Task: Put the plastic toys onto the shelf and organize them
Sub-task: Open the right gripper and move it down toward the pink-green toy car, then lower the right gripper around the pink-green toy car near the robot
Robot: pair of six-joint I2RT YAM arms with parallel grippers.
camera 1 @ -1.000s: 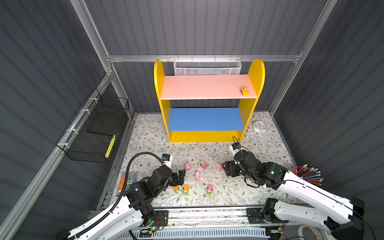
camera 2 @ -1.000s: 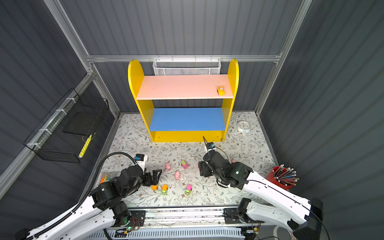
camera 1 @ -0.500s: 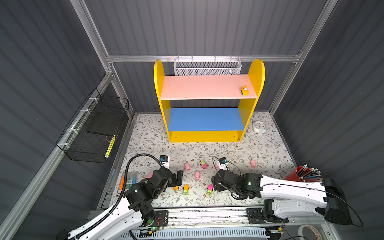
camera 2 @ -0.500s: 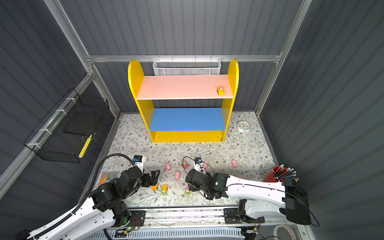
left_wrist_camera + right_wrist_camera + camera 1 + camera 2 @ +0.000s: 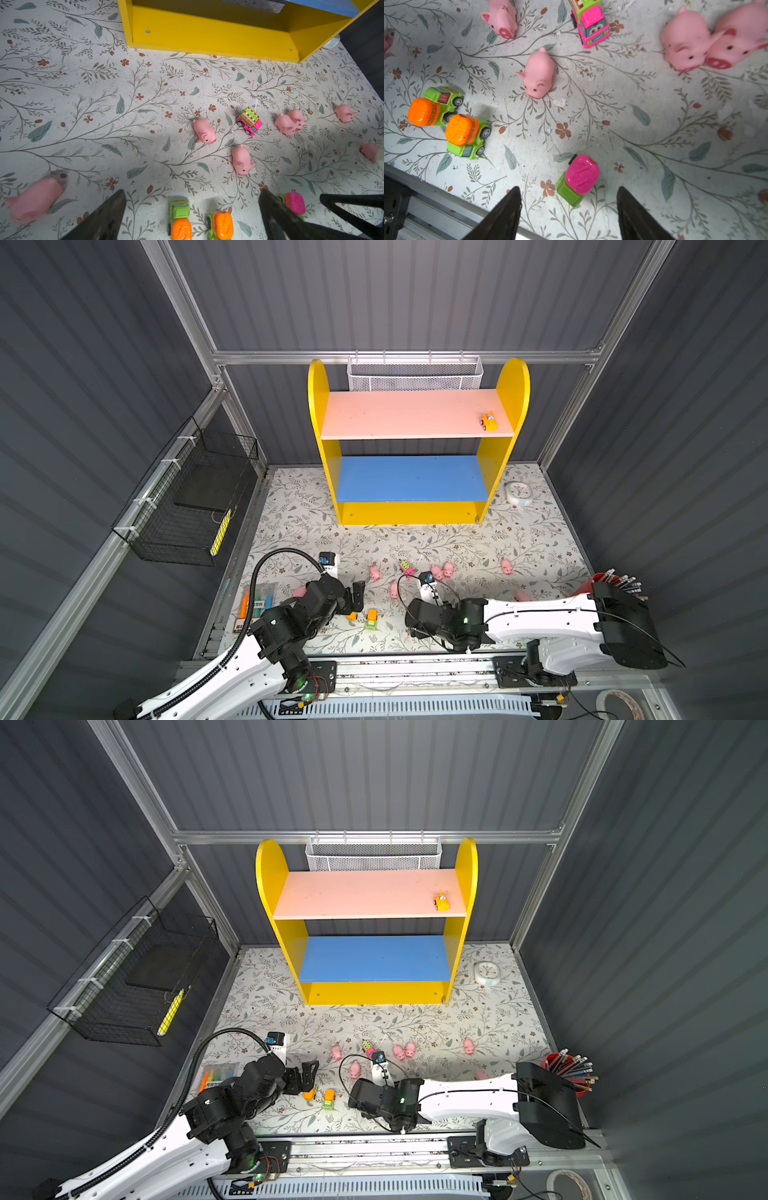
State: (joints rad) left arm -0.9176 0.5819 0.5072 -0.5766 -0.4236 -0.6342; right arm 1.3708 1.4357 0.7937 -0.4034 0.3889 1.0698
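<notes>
Both wide, nothing held. Right claw (image 5: 568,188) sat at the surface's (image 5: 291,506) front edge, metal rail (image 5: 436,199) just beside. A pink-topped green truck (image 5: 581,176) lay between and just ahead of its tips. Left claw (image 5: 192,191) framed two orange-topped trucks (image 5: 180,220), side by side. Farther out were scattered pink pigs (image 5: 538,72) and a pink-cab truck (image 5: 591,22), then open floral surface up to the shelf (image 5: 415,512). One orange vehicle (image 5: 488,421) stood on its pink upper board (image 5: 407,414), right end. Marker pack (image 5: 257,601) label was too small to read.
</notes>
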